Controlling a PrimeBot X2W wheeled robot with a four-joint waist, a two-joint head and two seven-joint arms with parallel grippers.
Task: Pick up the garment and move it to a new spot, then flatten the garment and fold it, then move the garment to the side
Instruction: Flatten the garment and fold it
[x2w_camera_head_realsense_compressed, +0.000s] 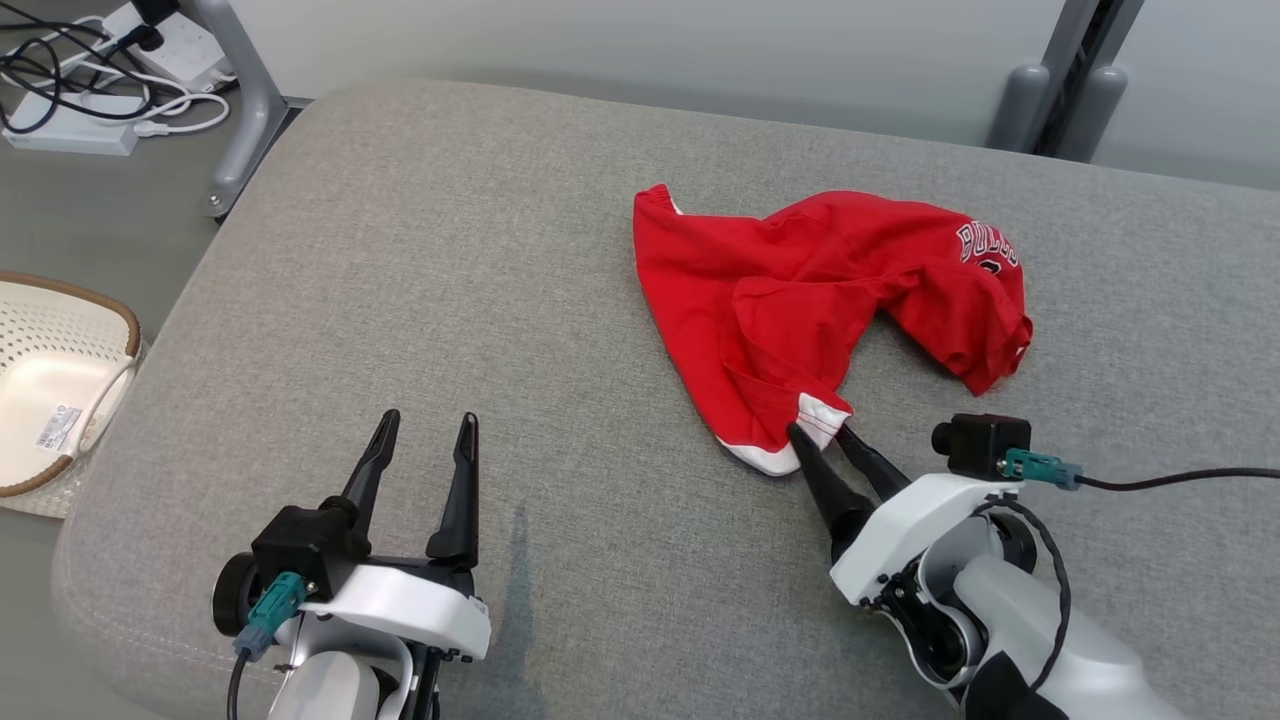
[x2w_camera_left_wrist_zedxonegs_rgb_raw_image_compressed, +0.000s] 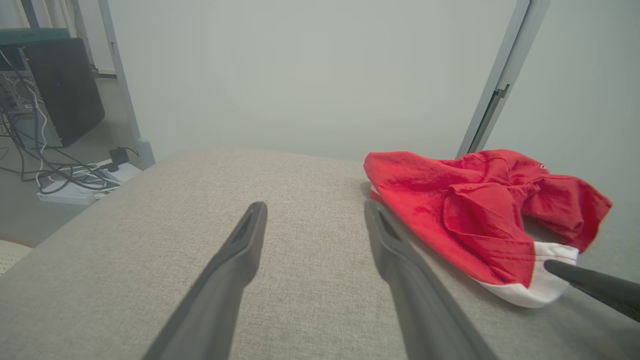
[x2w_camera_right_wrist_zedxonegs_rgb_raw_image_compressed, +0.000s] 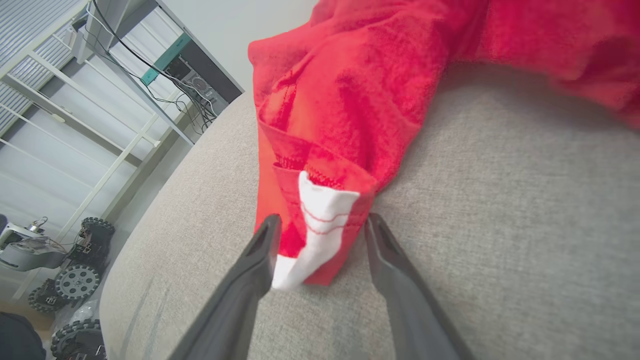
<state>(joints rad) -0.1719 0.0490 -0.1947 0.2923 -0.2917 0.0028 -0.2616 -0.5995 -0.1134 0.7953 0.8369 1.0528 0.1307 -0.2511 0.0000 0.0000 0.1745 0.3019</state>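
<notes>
Now the right hand (x2w_camera_head_realsense_compressed: 820, 430), fingers wide, sits around the white edge (x2w_camera_right_wrist_zedxonegs_rgb_raw_image_compressed: 322, 210) of the crumpled red garment (x2w_camera_head_realsense_compressed: 800, 290) on the grey cloth bench (x2w_camera_head_realsense_compressed: 500, 250), left hand (x2w_camera_head_realsense_compressed: 429, 417) wide too.

Left claw (x2w_camera_head_realsense_compressed: 429, 417) and right claw (x2w_camera_head_realsense_compressed: 820, 430) agape (right farther forward)

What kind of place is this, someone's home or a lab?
Probably a robotics lab, not a home: wheeled robot bases on the floor, a computer tower, and tangled cables with a power strip.
</notes>
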